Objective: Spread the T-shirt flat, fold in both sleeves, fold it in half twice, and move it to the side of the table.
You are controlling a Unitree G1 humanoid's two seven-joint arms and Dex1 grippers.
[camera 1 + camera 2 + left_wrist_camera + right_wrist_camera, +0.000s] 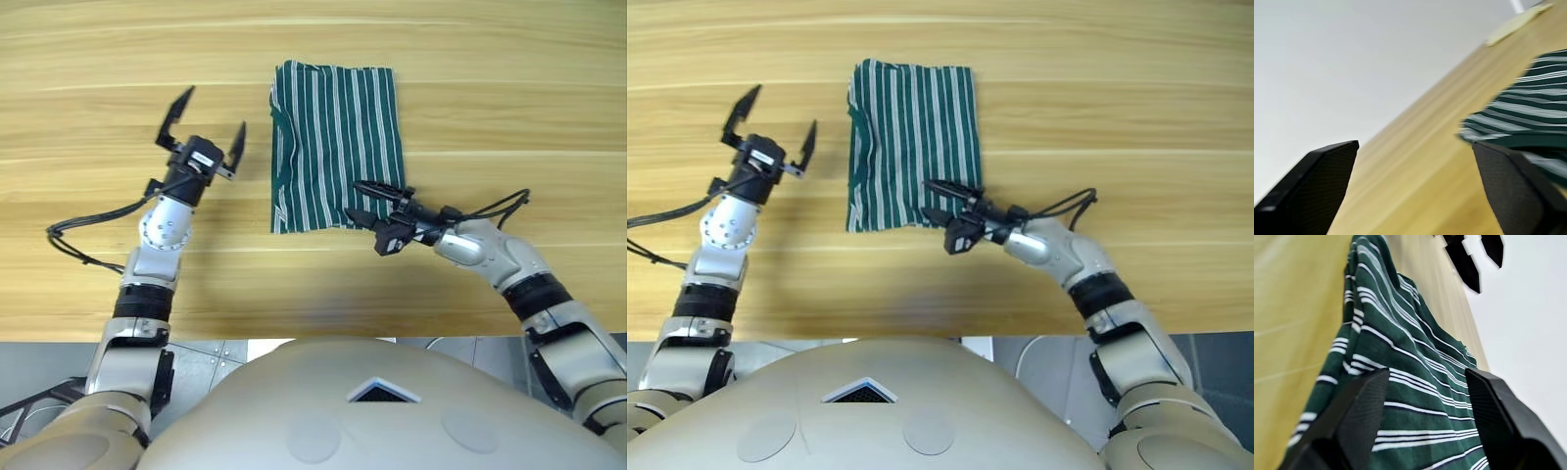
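T-shirt [336,147] lies folded on the table [509,78], long axis away from us — right gripper [353,199] at its near right corner, jaws half open; left gripper [217,110], wide open, stands apart to its left.

This looks like a robotics lab or test room, not a home. A wide table [509,108] with a pale wood-grain laminate top stretches out on every side of the fingers. Beyond the fingers of the left gripper [1415,143], past the table's far edge, rises a plain pale wall [1342,58]. Back behind the fingers, below the table's near edge, lie grey floor tiles [206,352] with metal corner fittings. 1 black cable [73,224] loops loose off the left arm.
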